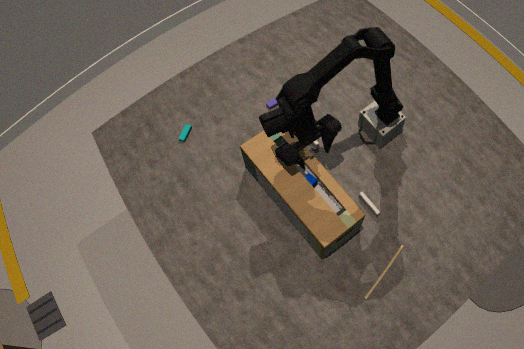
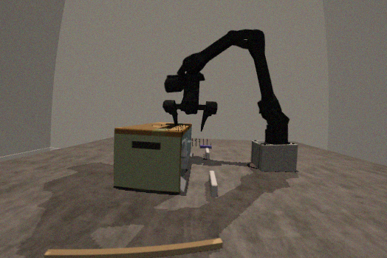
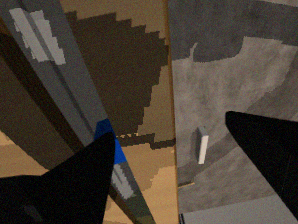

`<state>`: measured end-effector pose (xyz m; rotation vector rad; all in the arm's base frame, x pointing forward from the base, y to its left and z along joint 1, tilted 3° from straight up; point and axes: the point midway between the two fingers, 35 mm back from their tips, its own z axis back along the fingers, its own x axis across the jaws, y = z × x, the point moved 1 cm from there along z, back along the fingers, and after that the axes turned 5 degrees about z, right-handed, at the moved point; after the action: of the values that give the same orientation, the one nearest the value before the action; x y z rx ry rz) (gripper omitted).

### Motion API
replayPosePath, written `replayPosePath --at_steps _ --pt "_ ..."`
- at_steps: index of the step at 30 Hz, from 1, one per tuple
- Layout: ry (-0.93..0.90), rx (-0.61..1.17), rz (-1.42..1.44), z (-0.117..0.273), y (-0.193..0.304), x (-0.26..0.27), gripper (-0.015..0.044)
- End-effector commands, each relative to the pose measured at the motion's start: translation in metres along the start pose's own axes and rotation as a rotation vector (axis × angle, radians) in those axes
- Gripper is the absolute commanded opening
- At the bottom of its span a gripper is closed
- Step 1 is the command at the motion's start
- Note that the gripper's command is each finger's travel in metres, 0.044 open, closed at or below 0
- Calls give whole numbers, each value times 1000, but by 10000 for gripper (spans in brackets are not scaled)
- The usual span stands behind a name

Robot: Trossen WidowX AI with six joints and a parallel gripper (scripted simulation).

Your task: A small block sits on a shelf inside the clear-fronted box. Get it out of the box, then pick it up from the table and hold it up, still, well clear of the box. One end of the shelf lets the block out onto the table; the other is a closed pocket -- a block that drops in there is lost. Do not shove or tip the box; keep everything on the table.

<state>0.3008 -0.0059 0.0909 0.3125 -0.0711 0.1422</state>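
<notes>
The box [image 1: 285, 185] [image 2: 148, 166] stands upright with a wooden top and a long slot along it. The small blue block [image 1: 311, 179] [image 3: 119, 151] shows through the slot, on the shelf [image 1: 326, 198] near mid-length; in the wrist view one finger partly covers it. My gripper [image 1: 315, 159] [image 2: 189, 128] [image 3: 169, 127] is open and empty, pointing down. One fingertip is at the slot, about level with the box top; whether it dips inside is unclear. The other hangs outside, beyond the box's front edge. The clear front is mostly hidden from these angles.
A white bar [image 1: 370, 203] [image 2: 213, 184] [image 3: 202, 147] lies in front of the box, and another white piece [image 1: 315, 145] [image 2: 207, 153] farther along. A purple block [image 1: 271, 104] [image 2: 205, 146], a teal block [image 1: 185, 133] and a thin wooden stick [image 1: 384, 272] [image 2: 133, 251] lie around it.
</notes>
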Motion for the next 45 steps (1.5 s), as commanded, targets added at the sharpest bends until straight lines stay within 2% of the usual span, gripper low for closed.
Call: replayPosePath --at_steps 1,15,20,45 --pt "3 -3 6 -7 -4 -1 400" --pt "3 -3 6 -28 -13 -3 400" --pt "0 0 0 -23 -8 -2 400" --pt "1 7 -1 -46 53 3 400"
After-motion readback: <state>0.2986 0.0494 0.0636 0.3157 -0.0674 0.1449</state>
